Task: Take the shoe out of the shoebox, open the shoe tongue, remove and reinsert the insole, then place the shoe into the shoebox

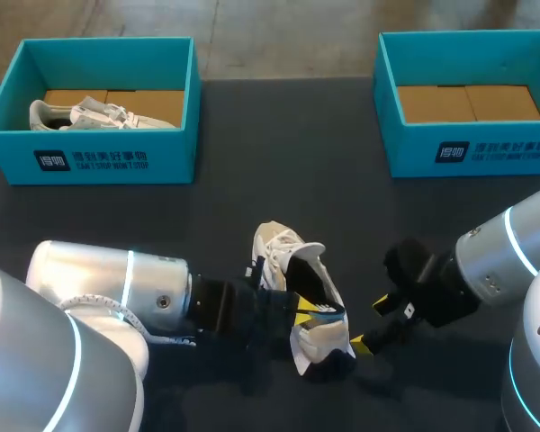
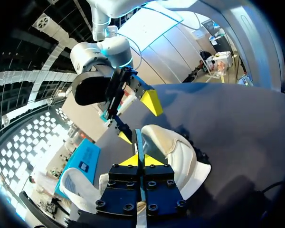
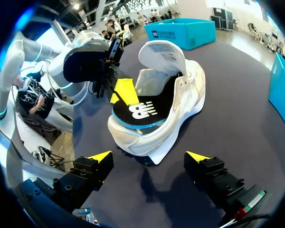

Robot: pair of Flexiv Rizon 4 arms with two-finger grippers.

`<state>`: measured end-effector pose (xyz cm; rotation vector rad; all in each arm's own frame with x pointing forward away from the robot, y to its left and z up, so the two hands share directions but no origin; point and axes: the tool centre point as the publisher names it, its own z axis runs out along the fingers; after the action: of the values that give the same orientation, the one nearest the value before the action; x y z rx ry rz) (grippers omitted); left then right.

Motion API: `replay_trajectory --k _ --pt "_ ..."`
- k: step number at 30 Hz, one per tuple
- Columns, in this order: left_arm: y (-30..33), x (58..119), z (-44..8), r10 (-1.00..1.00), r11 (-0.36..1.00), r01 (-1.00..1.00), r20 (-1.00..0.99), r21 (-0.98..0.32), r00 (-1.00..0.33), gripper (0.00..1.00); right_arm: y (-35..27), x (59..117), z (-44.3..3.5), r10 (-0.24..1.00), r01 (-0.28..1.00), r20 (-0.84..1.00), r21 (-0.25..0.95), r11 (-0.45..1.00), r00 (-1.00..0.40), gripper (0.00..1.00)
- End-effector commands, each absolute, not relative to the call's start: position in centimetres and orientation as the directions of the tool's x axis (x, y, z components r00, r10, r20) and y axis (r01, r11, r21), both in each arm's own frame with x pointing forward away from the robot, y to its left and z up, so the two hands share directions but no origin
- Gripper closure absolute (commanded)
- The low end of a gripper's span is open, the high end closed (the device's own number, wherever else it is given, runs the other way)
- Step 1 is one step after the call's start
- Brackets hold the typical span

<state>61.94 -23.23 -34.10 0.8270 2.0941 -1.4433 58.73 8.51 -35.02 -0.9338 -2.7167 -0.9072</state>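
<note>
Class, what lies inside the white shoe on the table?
A black insole, rear end raised out, held by the left gripper. Its front is hidden under the tongue.

Here's my left arm (image 1: 108, 279): a fat silver-white shell with one glowing cyan ring round it. Just past that ring sits a small round bolt (image 1: 162, 301), then a black wrist. A white braided cable (image 1: 103, 306) loops beside the ring. Left jaws: two black blocks studded with round black screws (image 2: 128, 183), capped by yellow wedge fingertips (image 2: 129, 161). Now my right arm (image 1: 504, 245): same silver, same cyan ring, black wrist. Right jaws: black blocks, yellow pointed fingertips (image 3: 100, 156), and a red-white-green striped tag (image 3: 249, 207).
</note>
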Motion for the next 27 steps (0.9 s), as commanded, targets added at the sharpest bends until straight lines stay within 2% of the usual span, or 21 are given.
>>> replay_trajectory --k 1,11,12,14,15,24,26,27 --pt "-23.7 62.0 -34.3 0.223 0.300 0.707 -0.674 -0.640 -0.704 1.00 8.7 58.6 -35.1 0.521 0.596 0.299 0.500 0.628 -0.800 0.00" --pt "-23.0 62.2 -34.7 0.227 0.330 0.689 -0.654 -0.646 -0.722 1.00 8.7 58.6 -35.1 0.521 0.596 0.299 0.500 0.628 -0.800 0.00" --pt "-22.9 62.2 -34.6 0.222 0.322 0.683 -0.649 -0.655 -0.727 0.94 8.7 58.6 -35.1 0.521 0.596 0.299 0.500 0.628 -0.800 0.00" --pt "-22.9 62.1 -34.3 0.220 0.316 0.680 -0.646 -0.661 -0.730 0.70 8.7 58.6 -35.1 0.521 0.596 0.299 0.500 0.628 -0.800 0.00" --pt "-22.9 62.0 -34.3 0.220 0.309 0.679 -0.645 -0.665 -0.732 0.64 8.7 58.6 -35.1 0.521 0.596 0.299 0.500 0.628 -0.800 0.00" --pt "-24.1 61.2 -33.8 0.243 0.273 0.686 -0.642 -0.674 -0.727 0.65 8.7 58.6 -35.1 0.521 0.596 0.299 0.500 0.628 -0.800 0.00" --pt "-24.4 61.1 -33.9 0.253 0.271 0.689 -0.641 -0.672 -0.725 0.72 8.7 58.6 -35.1 0.521 0.596 0.299 0.500 0.628 -0.800 0.00" --pt "-24.5 61.1 -34.0 0.258 0.272 0.690 -0.640 -0.671 -0.724 0.81 8.7 58.6 -35.1 0.521 0.596 0.299 0.500 0.628 -0.800 0.00"
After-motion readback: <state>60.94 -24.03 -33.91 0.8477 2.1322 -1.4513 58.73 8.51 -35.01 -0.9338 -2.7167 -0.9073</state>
